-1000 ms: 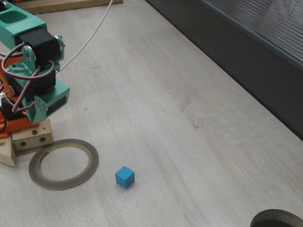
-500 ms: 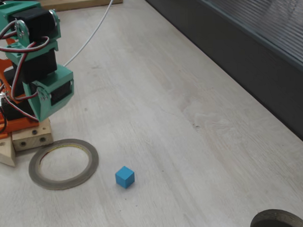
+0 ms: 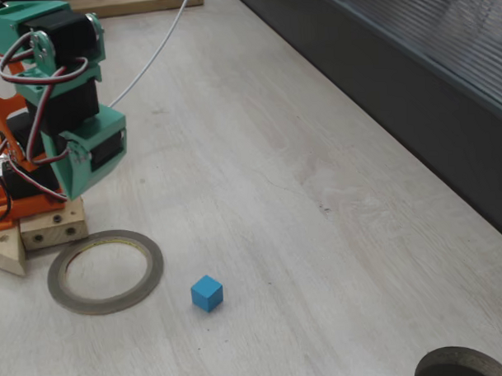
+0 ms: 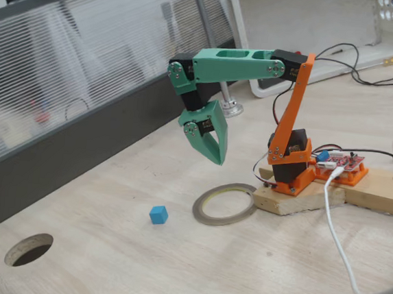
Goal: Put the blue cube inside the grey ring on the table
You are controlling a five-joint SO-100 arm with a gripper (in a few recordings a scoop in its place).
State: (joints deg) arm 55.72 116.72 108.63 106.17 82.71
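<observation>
My claw (image 4: 217, 157) hangs pressed together and empty above the desk (image 4: 172, 269). The blue cube (image 4: 158, 215) sits just beside the grey ring (image 4: 224, 204), outside it.

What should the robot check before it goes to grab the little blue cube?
1. Small bright blue cube sits free on the pale wood-grain table: ok.
2. Cube outside the thin flat grey ring, apart from it: ok, not yet placed.
3. Ring's opening bare: ok.
4. Green two-finger gripper raised above the table, holding nothing: ok.
5. Jaws wide enough for the cube: not ok, tips together.
6. White cable away from the cube: ok.
</observation>
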